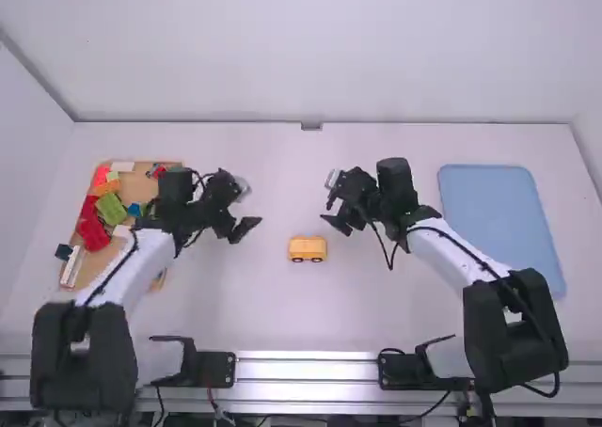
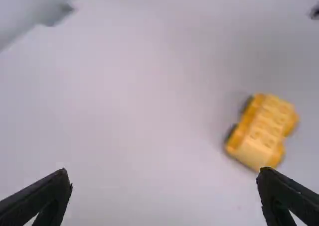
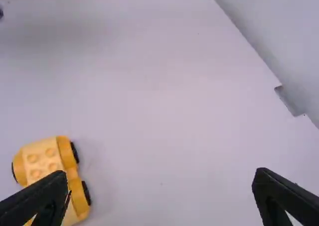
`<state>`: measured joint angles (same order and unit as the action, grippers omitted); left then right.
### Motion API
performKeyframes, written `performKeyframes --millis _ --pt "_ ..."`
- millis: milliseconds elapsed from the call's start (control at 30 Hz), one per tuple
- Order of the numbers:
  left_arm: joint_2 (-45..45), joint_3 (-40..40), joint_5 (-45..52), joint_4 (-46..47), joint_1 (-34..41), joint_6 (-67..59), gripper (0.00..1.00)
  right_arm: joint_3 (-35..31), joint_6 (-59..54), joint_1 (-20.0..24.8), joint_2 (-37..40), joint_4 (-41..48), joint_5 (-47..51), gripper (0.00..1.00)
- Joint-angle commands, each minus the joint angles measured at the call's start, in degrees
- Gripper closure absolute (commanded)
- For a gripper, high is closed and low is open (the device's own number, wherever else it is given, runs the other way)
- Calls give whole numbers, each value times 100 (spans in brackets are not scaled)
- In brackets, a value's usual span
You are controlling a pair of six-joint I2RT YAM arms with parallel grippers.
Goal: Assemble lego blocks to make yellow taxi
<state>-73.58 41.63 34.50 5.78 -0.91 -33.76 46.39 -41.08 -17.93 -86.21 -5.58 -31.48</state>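
High view: both arms lean inward, left gripper (image 1: 245,229) and right gripper (image 1: 336,225) flanking the yellow taxi (image 1: 307,249) on the table — coloured blocks (image 1: 110,209) fill a brown tray (image 1: 141,179) at left, a blue tray (image 1: 499,220) lies right. Left wrist view: fingers wide apart. Right wrist view: likewise spread.

Brown tray (image 1: 136,184) partly behind left arm (image 1: 143,265), yellow car (image 2: 261,131) slightly blurred

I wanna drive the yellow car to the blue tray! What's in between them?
In the high view, the right arm hangs between the yellow car and the blue tray.
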Motion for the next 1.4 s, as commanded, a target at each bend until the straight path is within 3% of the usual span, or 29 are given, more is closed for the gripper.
performKeyframes --millis 0,133,333,500,700,933,1133,1367 --pt "734 -2 -1185 70 26 1379 1 48 101 -9 -31 -72 -15 1" --pt "1770 -2 -2446 116 -7 1443 1 48 107 -11 -31 -127 -15 2" --pt "2531 229 -4424 -208 17 2363 1 48 105 -9 -31 -177 -15 2" --pt "2350 1204 -5547 557 -66 2721 1 48 247 -11 -31 -306 -11 1" --pt "1386 2645 -6551 1827 -284 4155 1 48 555 -11 -31 -640 -17 1" --pt "33 4170 -6408 2789 -772 4621 1 48 678 -2 -31 -774 24 1" --pt "-1790 6229 -5224 4400 -1932 4800 1 48 787 105 -31 -726 0 1" --pt "-3528 7945 -3864 5530 -2813 4859 0 48 831 63 -31 -728 -11 2"
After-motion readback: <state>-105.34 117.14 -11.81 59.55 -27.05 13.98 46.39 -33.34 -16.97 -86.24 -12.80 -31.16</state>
